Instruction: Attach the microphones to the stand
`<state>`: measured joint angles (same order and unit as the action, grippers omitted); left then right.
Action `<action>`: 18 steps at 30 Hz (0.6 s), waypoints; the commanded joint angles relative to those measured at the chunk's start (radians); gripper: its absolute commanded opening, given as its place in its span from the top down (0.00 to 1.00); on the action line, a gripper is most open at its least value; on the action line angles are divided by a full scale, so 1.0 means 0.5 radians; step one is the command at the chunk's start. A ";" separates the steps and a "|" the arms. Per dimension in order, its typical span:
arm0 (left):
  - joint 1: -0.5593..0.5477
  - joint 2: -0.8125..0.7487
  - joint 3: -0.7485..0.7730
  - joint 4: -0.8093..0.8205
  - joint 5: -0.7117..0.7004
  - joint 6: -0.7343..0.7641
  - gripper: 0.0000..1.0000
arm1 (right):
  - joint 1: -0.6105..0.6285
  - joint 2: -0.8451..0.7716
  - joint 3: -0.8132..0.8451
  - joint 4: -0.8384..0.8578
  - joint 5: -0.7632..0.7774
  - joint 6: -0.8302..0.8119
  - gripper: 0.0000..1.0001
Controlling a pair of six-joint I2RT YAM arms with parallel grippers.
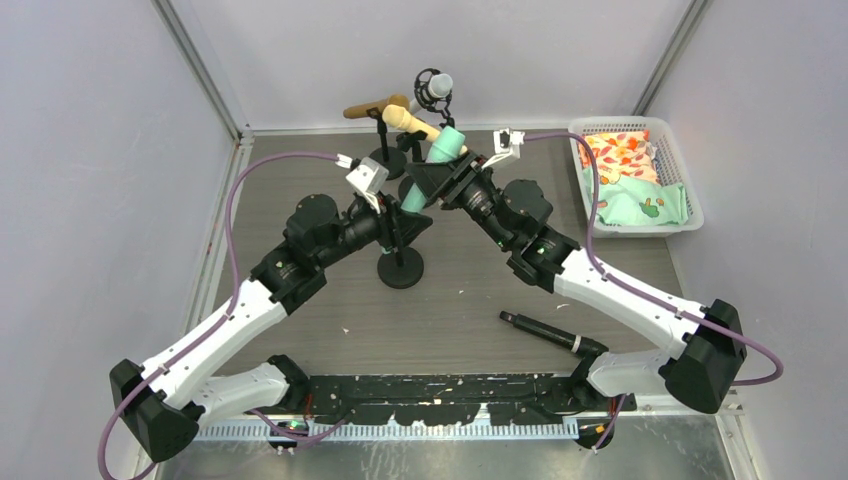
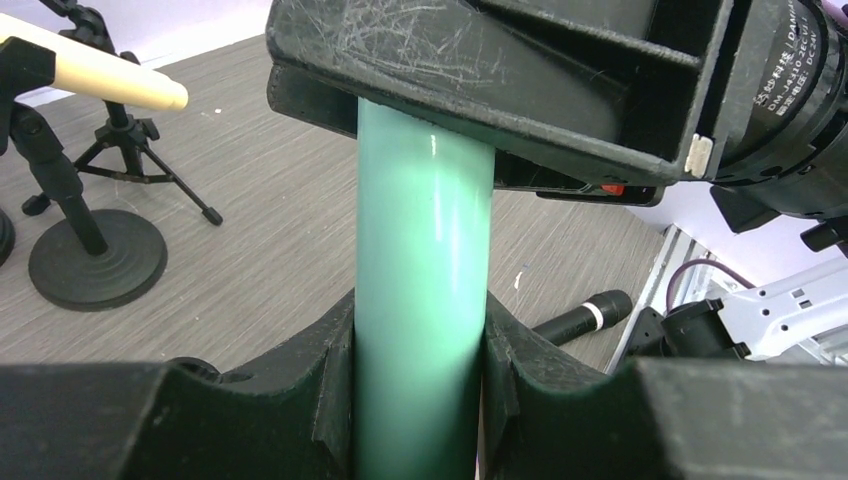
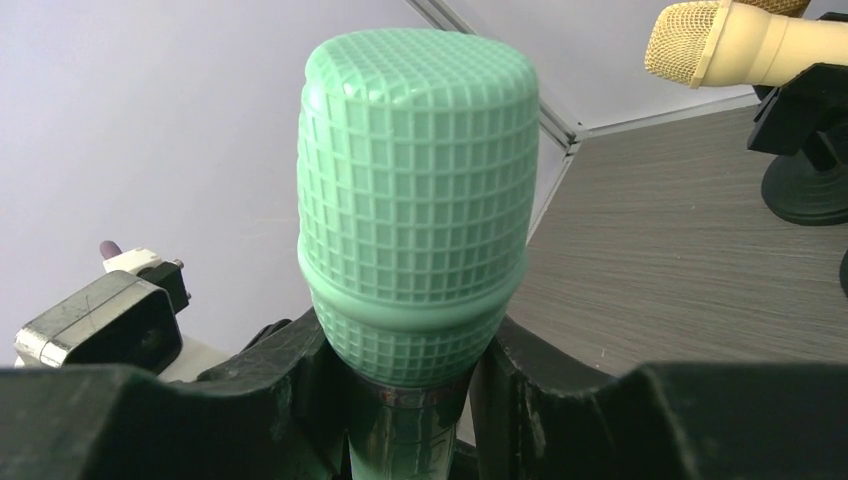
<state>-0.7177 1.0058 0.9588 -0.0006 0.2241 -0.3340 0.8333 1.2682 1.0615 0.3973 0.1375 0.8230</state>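
Clenched black left gripper point(image 2: 420, 400) holds the shaft of the teal-green plastic stick microphone point(image 2: 425, 250); right gripper point(image 3: 410, 380) grasps its neck, at 12 o'clock from the round-based black stand point(image 1: 400, 265). Probably light, stiff, slick: hold mid-shaft

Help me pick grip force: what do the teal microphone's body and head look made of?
The teal microphone body: probably smooth, glossy plastic; bright highlights streak along it. Its head: seemingly moulded plastic with a matte grid pattern, not wire mesh.
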 commanded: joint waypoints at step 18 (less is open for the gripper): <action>-0.001 -0.267 -0.308 -0.044 -0.846 -0.178 0.07 | -0.078 -0.432 -0.538 0.646 0.688 -0.607 0.99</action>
<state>-0.7189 0.9043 0.8612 -0.0830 -0.0803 -0.3920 0.7963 1.0859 0.8223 0.5743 0.3801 0.6285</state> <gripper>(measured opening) 0.926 0.459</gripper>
